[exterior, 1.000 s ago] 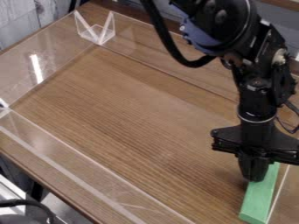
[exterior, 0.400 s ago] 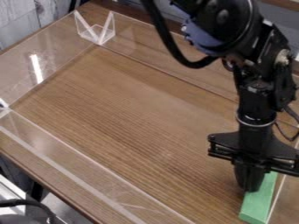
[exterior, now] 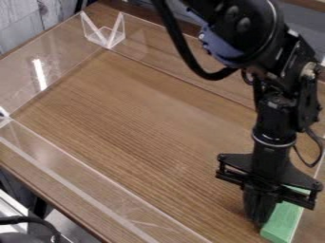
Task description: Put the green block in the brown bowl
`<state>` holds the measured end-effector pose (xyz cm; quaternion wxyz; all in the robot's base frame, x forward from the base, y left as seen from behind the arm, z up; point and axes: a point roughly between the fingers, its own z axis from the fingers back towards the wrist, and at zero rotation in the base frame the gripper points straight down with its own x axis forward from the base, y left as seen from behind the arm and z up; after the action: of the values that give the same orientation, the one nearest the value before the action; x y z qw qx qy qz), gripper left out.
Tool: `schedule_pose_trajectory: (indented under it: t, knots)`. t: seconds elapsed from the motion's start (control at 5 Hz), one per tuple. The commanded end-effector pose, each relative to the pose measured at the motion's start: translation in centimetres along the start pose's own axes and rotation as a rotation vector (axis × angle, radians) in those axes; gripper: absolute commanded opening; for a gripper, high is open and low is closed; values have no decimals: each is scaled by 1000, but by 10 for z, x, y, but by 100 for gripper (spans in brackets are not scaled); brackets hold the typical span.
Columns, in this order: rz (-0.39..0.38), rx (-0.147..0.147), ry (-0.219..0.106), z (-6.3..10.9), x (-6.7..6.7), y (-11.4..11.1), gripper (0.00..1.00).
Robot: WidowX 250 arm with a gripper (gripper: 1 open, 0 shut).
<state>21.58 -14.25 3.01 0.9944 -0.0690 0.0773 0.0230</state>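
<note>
The flat, bright green rectangular block [exterior: 282,224] lies on the wooden tabletop at the lower right, its upper end hidden.

A glossy black arm [exterior: 273,104] with bulky rounded joints, looping black cable, and black gripper [exterior: 264,211].

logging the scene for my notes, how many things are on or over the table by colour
green: 1, the green block at the near right edge
black: 1, the robot arm with its claw pointing down on the block
clear: 1, the transparent barrier along the table's sides
brown bowl: 0 in view
total: 3
</note>
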Motion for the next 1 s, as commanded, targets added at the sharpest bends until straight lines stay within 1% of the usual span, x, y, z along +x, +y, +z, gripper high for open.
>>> schedule_pose_trajectory:
  t: [0.0,0.4,0.8]
  knots:
    - [-20,-25,-43,20,6,-7,0]
    - [-21,-23,-21,27,5,-7,0]
    - [-11,-24,-15,31,7,-6,0]
